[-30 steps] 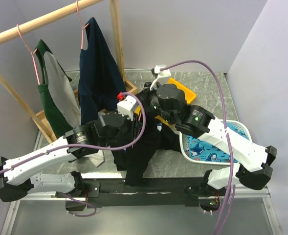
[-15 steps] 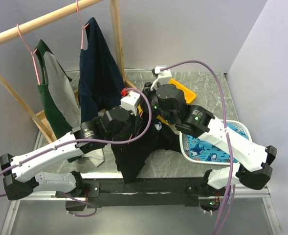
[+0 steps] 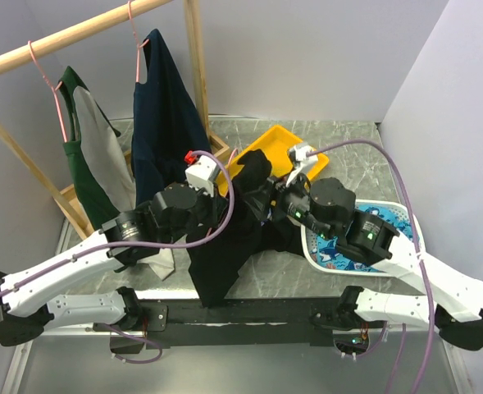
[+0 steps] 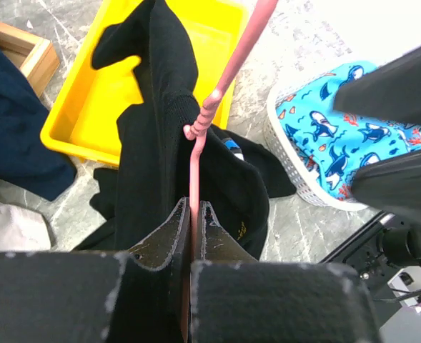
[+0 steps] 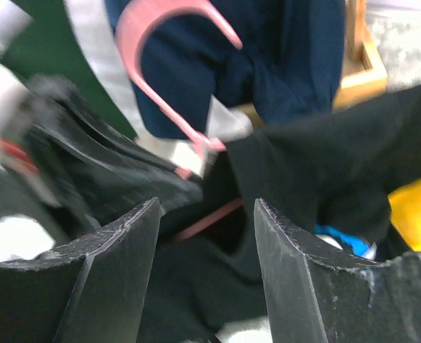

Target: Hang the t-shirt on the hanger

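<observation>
The black t-shirt (image 3: 225,250) hangs draped over the pink hanger (image 4: 228,68) and trails down toward the table's front edge. My left gripper (image 4: 194,205) is shut on the hanger's wire just below its twisted neck, holding it above the table with the shirt (image 4: 153,143) over it. My right gripper (image 5: 206,204) stands open at the shirt (image 5: 324,164), black cloth between its fingers. The hanger's hook (image 5: 164,78) shows ahead of it. The daisy print is hidden.
A yellow tray (image 3: 294,146) lies behind the shirt. A white basket (image 3: 405,220) with blue shark-print cloth sits at the right. The wooden rack (image 3: 77,33) at the left carries a navy shirt (image 3: 167,123) and a green-and-grey shirt (image 3: 89,156) on pink hangers.
My left gripper has shut on the hanger's wire. My right gripper has opened and drawn back to the right, uncovering the yellow tray.
</observation>
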`<state>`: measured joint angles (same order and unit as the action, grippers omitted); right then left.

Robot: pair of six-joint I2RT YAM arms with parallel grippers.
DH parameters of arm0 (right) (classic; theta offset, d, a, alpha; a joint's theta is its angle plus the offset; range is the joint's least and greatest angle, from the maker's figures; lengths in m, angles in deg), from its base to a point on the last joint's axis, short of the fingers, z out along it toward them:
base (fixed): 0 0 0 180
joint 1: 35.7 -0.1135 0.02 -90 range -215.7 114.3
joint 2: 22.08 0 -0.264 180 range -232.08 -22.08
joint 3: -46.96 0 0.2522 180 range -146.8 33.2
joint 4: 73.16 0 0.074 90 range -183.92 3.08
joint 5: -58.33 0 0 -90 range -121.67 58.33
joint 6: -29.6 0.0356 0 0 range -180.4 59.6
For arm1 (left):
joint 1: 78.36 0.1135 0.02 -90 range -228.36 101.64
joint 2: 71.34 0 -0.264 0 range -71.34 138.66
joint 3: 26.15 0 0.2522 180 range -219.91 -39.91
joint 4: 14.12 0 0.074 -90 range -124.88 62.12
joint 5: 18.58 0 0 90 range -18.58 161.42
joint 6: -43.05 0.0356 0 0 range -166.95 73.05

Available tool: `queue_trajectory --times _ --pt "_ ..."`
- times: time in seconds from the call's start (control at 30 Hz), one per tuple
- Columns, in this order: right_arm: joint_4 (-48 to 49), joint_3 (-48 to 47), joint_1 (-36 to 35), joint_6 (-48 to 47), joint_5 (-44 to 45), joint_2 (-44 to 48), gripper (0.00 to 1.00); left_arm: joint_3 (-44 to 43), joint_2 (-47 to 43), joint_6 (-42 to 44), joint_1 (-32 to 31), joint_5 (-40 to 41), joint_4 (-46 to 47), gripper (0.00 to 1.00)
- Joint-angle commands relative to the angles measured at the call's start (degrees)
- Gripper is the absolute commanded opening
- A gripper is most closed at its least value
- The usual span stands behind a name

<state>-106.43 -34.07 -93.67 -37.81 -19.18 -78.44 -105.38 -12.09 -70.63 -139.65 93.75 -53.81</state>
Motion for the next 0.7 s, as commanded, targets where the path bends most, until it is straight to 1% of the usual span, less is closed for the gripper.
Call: queue_trajectory --times 0.0,0.1,0.23,0.33,0.37,0.43,0.47,0.53,0.57,0.6,0.63,0.67 --pt "2.9 4.6 0.76 -1.23 -3.08 -1.03 0.63 -2.37 -1.68 -0.66 0.21 -1.41 2.65 0.01" --pt "1.93 3.55 0.76 -2.11 -3.17 -3.31 0.64 -3.87 -1.24 -0.66 0.21 -1.85 1.59 0.01" --pt "-0.88 1.7 0.67 -2.02 -0.37 -7.09 0.62 -5.36 -1.15 -0.49 0.21 -2.64 1.15 0.01" --pt "-3.68 -0.05 0.76 -1.67 1.83 -9.37 0.48 -6.16 -0.88 -0.75 0.21 -3.08 0.45 0.01" --pt "-4.3 -1.36 0.76 -1.67 4.27 -9.65 0.37 -6.42 -0.88 -0.75 0.21 -3.51 -0.16 0.01" --pt "-6.84 -3.74 1.37 -1.5 7.36 -9.74 0.21 -7.65 -0.27 -0.49 0.21 -4.92 -1.22 0.01" --pt "-7.64 -6.97 2.85 -1.67 8.07 -9.56 0.12 -8.0 0.08 -0.4 0.21 -5.27 -2.01 0.01" --pt "-9.49 -10.5 5.67 -2.02 6.94 -9.12 0.08 -8.62 0.52 0.04 0.21 -7.11 -2.89 0.01" --pt "-10.02 -14.09 7.16 -2.11 4.58 -9.03 0.05 -8.88 0.52 0.21 0.21 -7.73 -3.16 0.01" --pt "-10.55 -15.95 10.66 -2.55 3.34 -9.82 0.04 -9.14 0.78 0.3 0.21 -8.35 -3.85 0.01" --pt "-12.47 -17.88 12.0 -2.81 2.37 -10.61 0.04 -9.32 0.96 0.48 0.21 -9.57 -4.21 0.01" --pt "-13.53 -21.99 13.49 -3.34 1.75 -11.57 0.01 -9.5 1.05 0.48 0.21 -10.1 -4.3 0.01"
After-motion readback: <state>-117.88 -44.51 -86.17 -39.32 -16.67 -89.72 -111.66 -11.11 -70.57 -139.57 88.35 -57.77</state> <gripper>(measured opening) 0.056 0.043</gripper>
